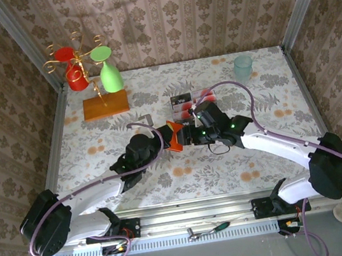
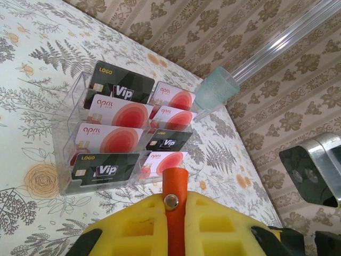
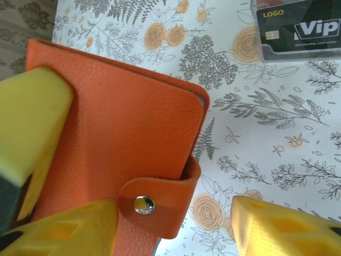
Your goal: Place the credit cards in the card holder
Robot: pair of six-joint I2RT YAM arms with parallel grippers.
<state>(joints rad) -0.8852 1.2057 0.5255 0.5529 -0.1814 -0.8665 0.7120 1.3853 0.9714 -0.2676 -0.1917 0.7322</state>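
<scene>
the flower-printed counter (image 1: 296, 103) spans the walled stall. the left arm (image 1: 97, 194) comes in from 7 o'clock and the right arm (image 1: 276, 141) from 5 o'clock, meeting at its middle. at 10 o'clock a gold wire mug stand (image 1: 90, 75) rises from an orange wooden base (image 1: 105, 104), with a red cup (image 1: 75, 78) and a green cup (image 1: 110, 77) hung on it. a clear tiered rack (image 2: 74, 101) sits just past the centre toward 12 o'clock, and a pale green tumbler (image 1: 243, 66) stands near the far edge at 1 o'clock. the card holder (image 3: 122, 122) is at the counter's middle, at 7 o'clock of the rack and apart from it, folded with its strap snapped. the left hand (image 2: 175, 224) is clamped on it, its orange edge pinched between the yellow pads (image 2: 128, 229). the right hand (image 3: 173, 229) is part open at the strap corner; its 9 o'clock finger may touch the leather, hard to say. the credit cards (image 2: 120, 114) lie in the rack's tiers in two columns, red-blotched and black ones. a silver snap stud (image 3: 144, 204) fastens the strap
</scene>
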